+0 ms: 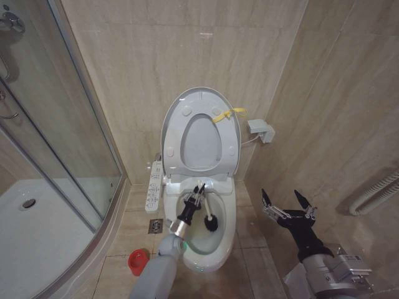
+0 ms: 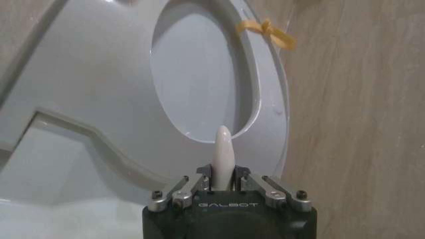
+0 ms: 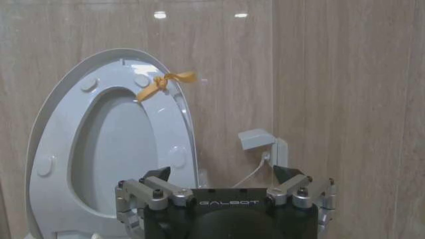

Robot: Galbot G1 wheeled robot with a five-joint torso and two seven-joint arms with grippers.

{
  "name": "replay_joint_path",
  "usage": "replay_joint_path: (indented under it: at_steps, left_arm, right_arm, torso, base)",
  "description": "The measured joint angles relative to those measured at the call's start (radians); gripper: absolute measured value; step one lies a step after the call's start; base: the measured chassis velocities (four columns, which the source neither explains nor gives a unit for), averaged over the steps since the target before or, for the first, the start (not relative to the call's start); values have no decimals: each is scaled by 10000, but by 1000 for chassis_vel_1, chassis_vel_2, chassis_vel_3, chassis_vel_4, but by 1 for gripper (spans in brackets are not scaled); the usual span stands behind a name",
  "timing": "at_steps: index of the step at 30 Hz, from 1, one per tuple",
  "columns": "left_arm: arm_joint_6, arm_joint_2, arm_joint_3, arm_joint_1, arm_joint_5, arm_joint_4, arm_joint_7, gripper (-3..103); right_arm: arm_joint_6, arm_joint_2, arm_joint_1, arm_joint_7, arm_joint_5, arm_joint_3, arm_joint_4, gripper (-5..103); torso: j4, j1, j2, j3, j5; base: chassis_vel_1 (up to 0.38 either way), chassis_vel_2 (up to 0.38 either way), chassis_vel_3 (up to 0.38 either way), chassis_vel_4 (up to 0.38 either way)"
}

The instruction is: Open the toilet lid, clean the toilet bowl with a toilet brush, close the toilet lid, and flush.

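Left gripper [image 1: 198, 190] fingers are clamped on the brush [image 1: 206, 213] handle, the white tip poking out between them in the left wrist view. Black head sits down inside the bowl [image 1: 228, 225], right of the gripper. Left arm comes in from the near side, over the bowl's near rim. Lid [image 1: 201, 94] is up against the far wall, seat raised with it, yellow tag [image 1: 228, 114] on its right edge. Right gripper [image 1: 288, 210] hangs right of the bowl above the floor, fingers spread wide, holding nothing. Red cup [image 1: 136, 261] stands on the floor near-left of the bowl.
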Motion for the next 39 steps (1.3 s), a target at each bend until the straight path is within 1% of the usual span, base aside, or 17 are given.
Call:
replay_joint_path:
  at_steps: [5,6,9,10,12,13,15,17,19,25,27,28,31,32,34,36,39]
  left_arm:
    - [276,643,74,495,-287,-1330,-262,21]
    - [276,643,74,495,-287,-1330,-262,21]
    - [401,1431,13,737,-325,-2474,-404,21]
    - [401,1431,13,737,-325,-2474,-404,21]
    - [523,1938,20,987,-265,-3385,-374,21]
    - [523,1938,20,987,-265,-3385,-374,21]
    - [667,2399,50,1406,-270,-4400,-298,21]
    - [686,2516,47,1537,-269,-4664,-248,21]
    - [725,2844,-40,1998,-257,-5441,-108,21]
    - [819,3332,-328,2739,-291,-6478,-260,21]
    - [933,3669,-772,3416,-393,-7470,-520,21]
    - [933,3669,-772,3416,-393,-7470,-520,21]
    - [1078,3931,-1487,4275,-542,-8731,-632,21]
    - [1078,3931,-1487,4275,-542,-8731,-632,21]
    - [1189,4011,-2163,5051,-540,-9743,-896,21]
    - [1240,4000,-2397,5342,-485,-10065,-1000,21]
    - [1390,3800,-3678,6687,-179,-11378,-1483,21]
  right_arm:
    - [0,0,0,0,0,0,0,100]
    - [0,0,0,0,0,0,0,100]
    - [0,0,0,0,0,1,0,100]
    - [0,0,0,0,0,1,0,100]
    - [0,0,0,0,0,0,0,100]
    - [0,0,0,0,0,0,0,100]
    - [0,0,0,0,0,0,0,100]
    - [0,0,0,0,0,0,-1,100]
    - [0,0,0,0,0,0,0,100]
    - [0,0,0,0,0,0,0,100]
    - [0,0,0,0,0,0,0,100]
    - [0,0,0,0,0,0,0,100]
    - [0,0,0,0,0,0,0,100]
    - [0,0,0,0,0,0,0,100]
    - [0,0,0,0,0,0,0,100]
    - [0,0,0,0,0,0,0,100]
    - [0,0,0,0,0,0,0,100]
  torso:
    - [-7,0,0,0,-5]
    - [-7,0,0,0,-5]
    - [-2,0,0,0,0]
    - [-2,0,0,0,0]
    - [-2,0,0,0,-1]
    - [-2,0,0,0,-1]
    - [-4,0,0,0,-2]
    - [-4,0,0,0,-2]
    - [-5,0,0,0,-3]
    - [-4,0,0,0,-2]
    - [-5,0,0,0,-2]
    - [-5,0,0,0,-2]
    - [-5,0,0,-1,-4]
    - [-5,0,0,-1,-4]
    - [-4,-1,0,-1,0]
    - [-5,0,0,-1,-1]
    - [-5,-1,1,-1,-1]
  base:
    - [0,0,0,0]
    - [0,0,0,0]
    - [0,0,0,0]
    - [0,0,0,0]
    - [0,0,0,0]
    - [0,0,0,0]
    - [0,0,0,0]
    - [0,0,0,0]
    - [0,0,0,0]
    - [0,0,0,0]
    - [0,0,0,0]
    - [0,0,0,0]
    - [0,0,0,0]
    - [0,0,0,0]
    - [0,0,0,0]
    - [0,0,0,0]
    - [0,0,0,0]
